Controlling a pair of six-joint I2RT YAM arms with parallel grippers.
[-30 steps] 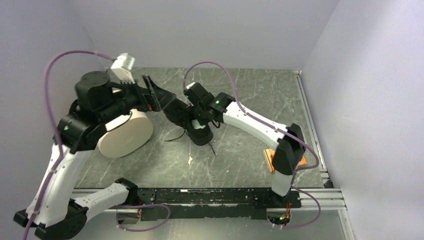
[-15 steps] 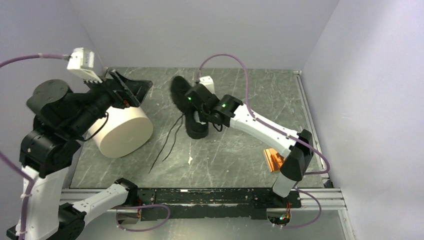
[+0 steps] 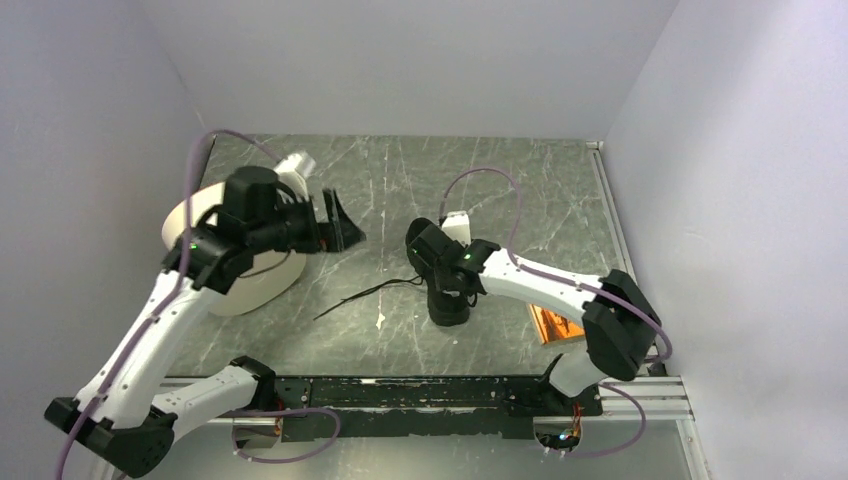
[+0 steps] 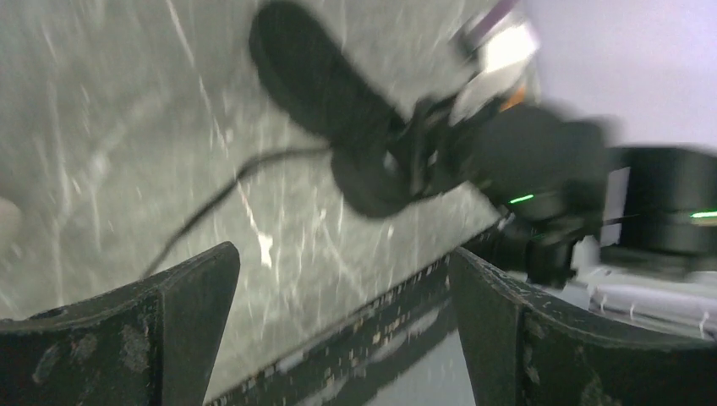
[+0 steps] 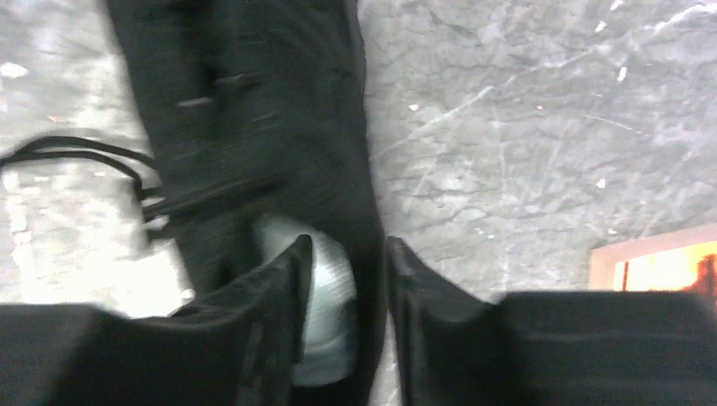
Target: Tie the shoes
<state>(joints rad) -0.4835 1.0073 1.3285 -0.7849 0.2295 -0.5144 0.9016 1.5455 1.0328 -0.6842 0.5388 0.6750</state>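
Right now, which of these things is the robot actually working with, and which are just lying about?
Part of the job: black sneaker; its loose black laces.
Just lying about: large white roll; orange booklet.

The sneaker [image 3: 447, 300] is lying near the middle of the table [image 3: 520, 180], running from 11 to 5 o'clock. Its laces [image 3: 350, 300] are trailing toward 8 o'clock. A large roll [image 3: 250, 290] is sitting well apart at the sneaker's 9 o'clock. A booklet [image 3: 550, 322] is lying near at 4 o'clock.
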